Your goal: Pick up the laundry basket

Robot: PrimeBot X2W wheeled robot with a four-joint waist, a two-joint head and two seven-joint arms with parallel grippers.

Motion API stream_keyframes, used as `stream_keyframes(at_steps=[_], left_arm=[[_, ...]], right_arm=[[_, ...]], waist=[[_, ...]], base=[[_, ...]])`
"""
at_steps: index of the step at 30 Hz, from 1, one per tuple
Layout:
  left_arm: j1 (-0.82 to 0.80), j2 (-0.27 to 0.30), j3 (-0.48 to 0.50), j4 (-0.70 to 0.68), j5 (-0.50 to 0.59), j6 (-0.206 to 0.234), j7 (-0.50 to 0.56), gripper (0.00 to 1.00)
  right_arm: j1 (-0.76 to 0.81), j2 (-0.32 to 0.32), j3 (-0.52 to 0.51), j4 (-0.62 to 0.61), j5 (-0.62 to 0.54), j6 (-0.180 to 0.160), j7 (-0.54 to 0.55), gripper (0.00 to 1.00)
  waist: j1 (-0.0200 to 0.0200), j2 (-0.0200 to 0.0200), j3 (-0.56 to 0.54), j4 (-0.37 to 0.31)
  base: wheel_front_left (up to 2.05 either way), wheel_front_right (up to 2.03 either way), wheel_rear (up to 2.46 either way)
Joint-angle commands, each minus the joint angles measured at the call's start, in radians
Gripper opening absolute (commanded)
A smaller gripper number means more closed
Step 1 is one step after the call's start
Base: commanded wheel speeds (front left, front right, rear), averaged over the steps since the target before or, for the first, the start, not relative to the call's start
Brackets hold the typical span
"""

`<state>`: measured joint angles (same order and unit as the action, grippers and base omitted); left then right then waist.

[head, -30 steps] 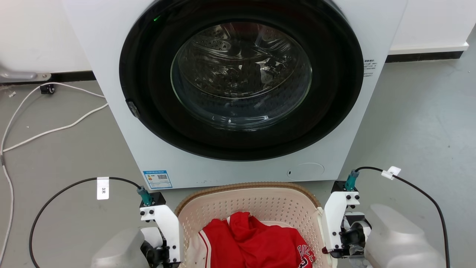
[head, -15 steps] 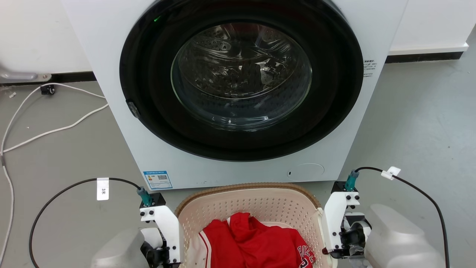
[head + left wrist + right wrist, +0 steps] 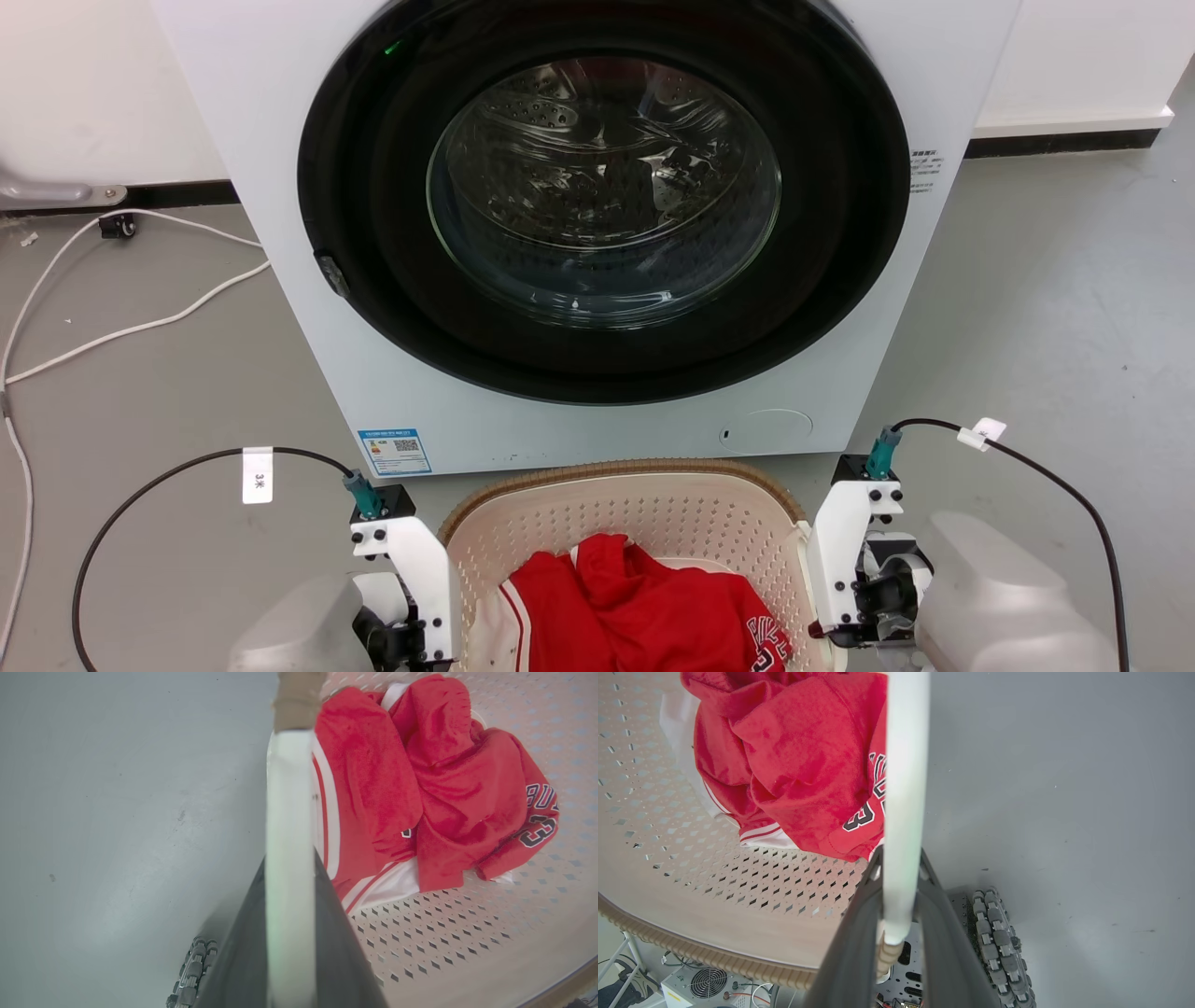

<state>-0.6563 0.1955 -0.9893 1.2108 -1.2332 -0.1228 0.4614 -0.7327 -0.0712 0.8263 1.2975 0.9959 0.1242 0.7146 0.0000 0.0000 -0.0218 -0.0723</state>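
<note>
The laundry basket [image 3: 653, 499], cream and perforated with a brown woven rim, sits at the bottom centre of the head view, just in front of the washing machine. A red jersey [image 3: 635, 607] lies inside it. My left gripper [image 3: 289, 858] is shut on the basket's white left handle [image 3: 289, 788], which runs up between the two dark fingers. My right gripper [image 3: 900, 854] is shut on the white right handle [image 3: 906, 765] in the same way. In the head view the left gripper [image 3: 420, 621] and right gripper [image 3: 854, 597] flank the basket's sides.
The white washing machine [image 3: 280, 233] with its closed round glass door [image 3: 602, 187] stands right behind the basket. White cables [image 3: 140, 322] trail over the grey floor at the left. My base's wheel [image 3: 994, 933] and electronics show beneath the basket's near rim [image 3: 714, 954].
</note>
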Motion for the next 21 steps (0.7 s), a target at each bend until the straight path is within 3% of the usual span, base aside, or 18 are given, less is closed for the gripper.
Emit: stream_keyframes(at_steps=[1, 21], left_arm=[[-0.017, -0.043, -0.002, -0.021, -0.013, -0.014, -0.004, 0.00], [-0.018, -0.041, -0.022, -0.019, -0.033, -0.014, -0.009, 0.00]], right_arm=[[0.003, 0.039, -0.006, -0.016, 0.006, 0.012, 0.001, 0.00], [0.011, 0.039, -0.016, -0.016, 0.000, 0.012, 0.004, 0.00]], waist=[[0.0000, 0.0000, 0.000, 0.000], [0.0000, 0.0000, -0.001, -0.001]], base=[[0.00, 0.00, 0.00], [0.00, 0.00, 0.00]])
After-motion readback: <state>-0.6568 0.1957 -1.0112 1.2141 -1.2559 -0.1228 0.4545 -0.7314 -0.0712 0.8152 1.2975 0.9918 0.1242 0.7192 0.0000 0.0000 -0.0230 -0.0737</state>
